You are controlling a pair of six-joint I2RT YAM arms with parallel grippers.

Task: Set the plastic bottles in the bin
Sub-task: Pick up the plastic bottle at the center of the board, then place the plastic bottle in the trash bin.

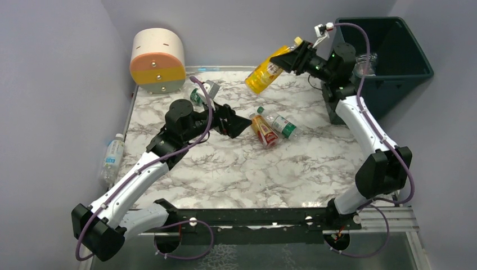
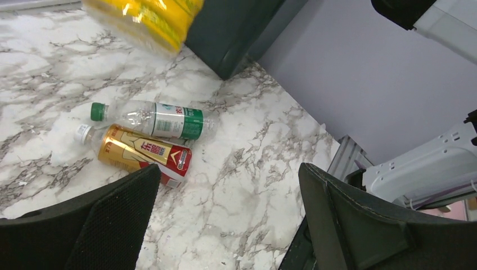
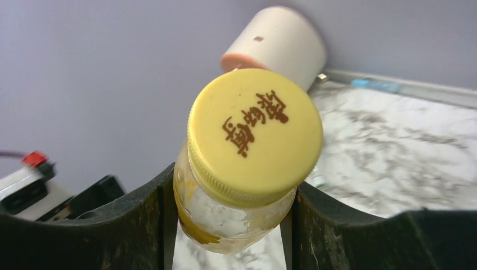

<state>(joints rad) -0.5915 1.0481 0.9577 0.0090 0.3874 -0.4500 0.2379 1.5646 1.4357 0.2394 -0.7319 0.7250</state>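
We find right jaws clamped close on neck of yellow bottle, just under cap. Bottle hangs tilted in air over far edge of table, beside bin at far right corner, not yet over rim.

Left jaws spread wide, empty, facing green-label bottle and red-label bottle, which lie touching mid-table.

We judge bottles light, thin-walled, slick, prone to roll; liquid adds weight. We advise grip at stiff neck or across body.

Soft, even light, faint shadows. Beyond the right jaws the drum blurs; above the left jaws a yellow bottle smears.
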